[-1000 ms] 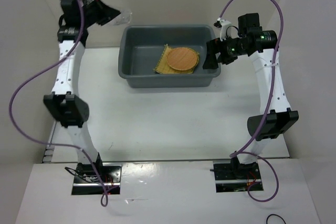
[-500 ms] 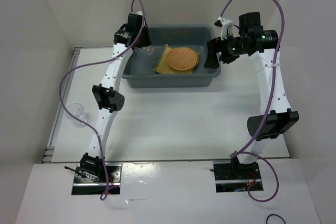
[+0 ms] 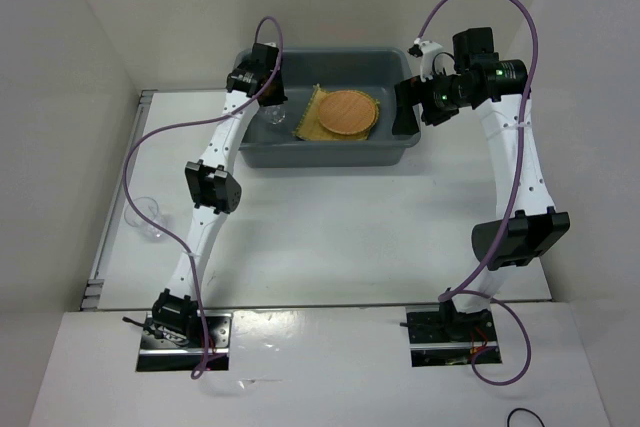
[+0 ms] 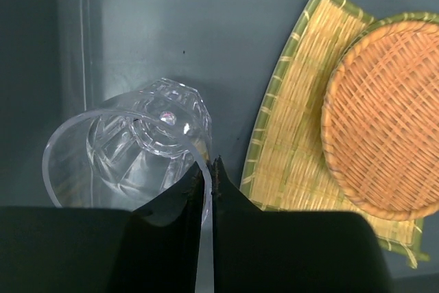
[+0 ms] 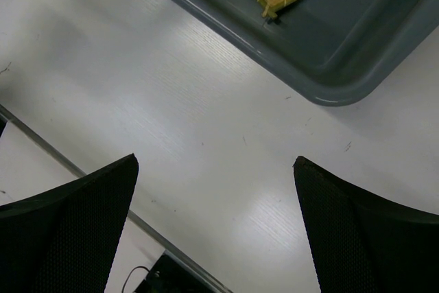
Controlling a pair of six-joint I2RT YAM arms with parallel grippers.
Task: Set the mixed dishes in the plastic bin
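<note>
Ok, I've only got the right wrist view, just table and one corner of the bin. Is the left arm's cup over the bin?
Observer: Yes. The left gripper pinches the clear cup by its rim over the left end of the bin.
Operator: What's inside so far?
Observer: The bamboo tray, with a round orange-brown plate lying on it.
Operator: Anything left outside?
Observer: A second clear cup sits near the left edge of the table.
</note>
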